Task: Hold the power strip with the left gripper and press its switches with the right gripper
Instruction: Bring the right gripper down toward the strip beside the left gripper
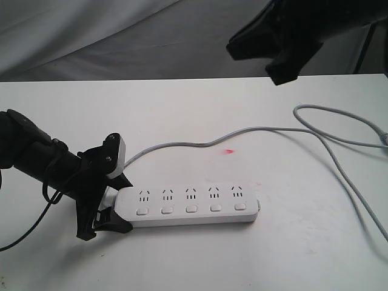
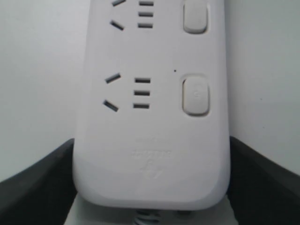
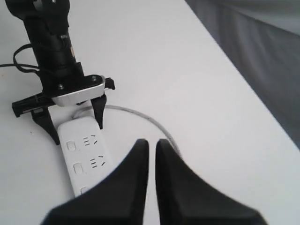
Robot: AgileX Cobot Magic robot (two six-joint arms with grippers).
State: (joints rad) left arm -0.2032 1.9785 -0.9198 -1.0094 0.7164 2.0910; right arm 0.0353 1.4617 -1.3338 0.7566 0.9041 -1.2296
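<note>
The white power strip (image 1: 188, 206) lies flat on the white table, its five sockets in a row with its switches (image 1: 191, 209) under them. My left gripper (image 1: 121, 205) is shut on the strip's left end, one black finger (image 2: 37, 187) pressed against each long side of the power strip (image 2: 150, 136). Two switches show close up. My right gripper (image 1: 282, 73) hangs high above the table's back right, well clear of the strip. The right gripper (image 3: 152, 143) has its pointed fingers nearly together and nothing between them. Below it sit the power strip (image 3: 86, 159) and the left gripper (image 3: 77, 131).
The grey cord (image 1: 254, 129) runs from the strip's left end across the table and loops at the right edge (image 1: 339, 130). A small red spot (image 1: 229, 151) marks the tabletop behind the strip. Grey cloth (image 1: 121, 36) hangs behind the table.
</note>
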